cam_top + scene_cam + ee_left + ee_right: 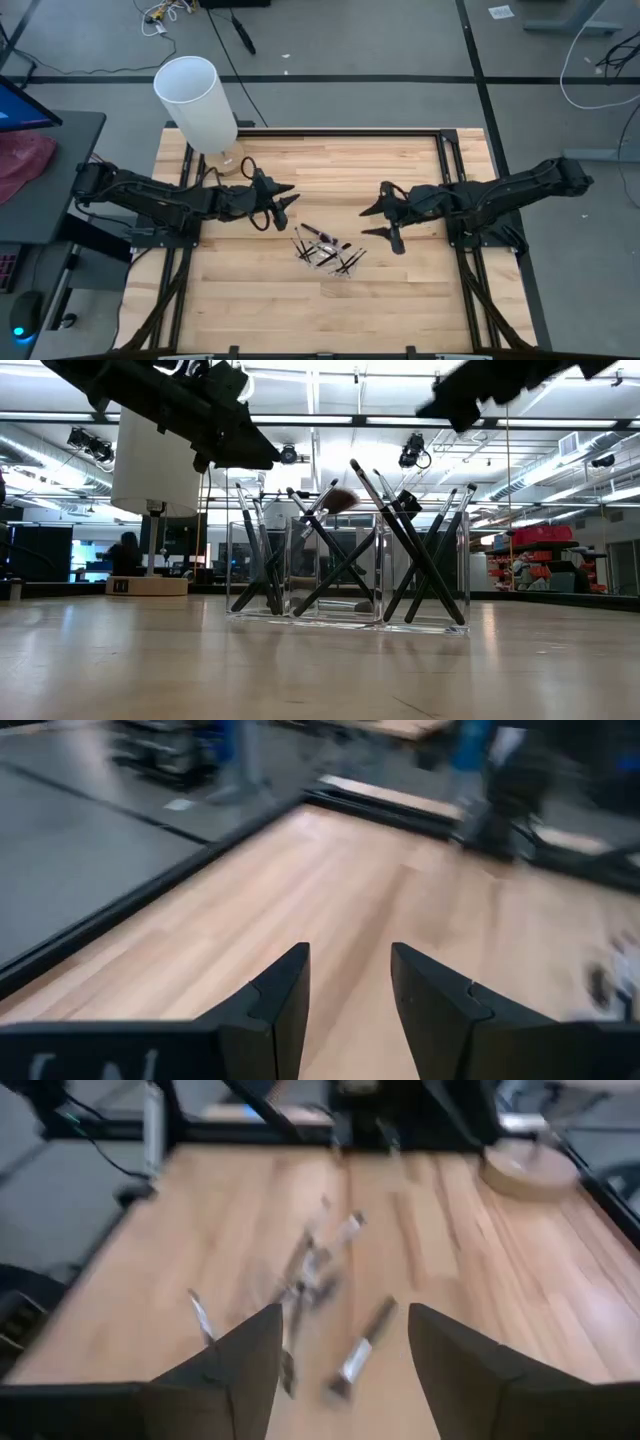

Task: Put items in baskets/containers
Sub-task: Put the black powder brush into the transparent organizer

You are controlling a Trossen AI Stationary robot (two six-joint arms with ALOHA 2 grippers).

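Note:
A low clear holder [327, 252] stands on the wooden table, a little nearer than the middle. In the low view the holder [345, 615] shows three compartments, with several thin black brushes [400, 550] leaning crossed inside, their lower ends on its floor. My left gripper [289, 201] hovers open to the holder's far left, nothing between its fingers [350, 995]. My right gripper [381, 227] hangs open to the holder's right, raised above the table. It looks down on the blurred holder and brushes [315, 1270] and holds nothing [345, 1340].
A tall white cylinder [197, 98] on a round wooden base [528, 1168] stands at the table's far left corner, behind my left arm. Bare wood lies toward the near edge [330, 320]. Black frame rails [450, 170] run along the table's sides.

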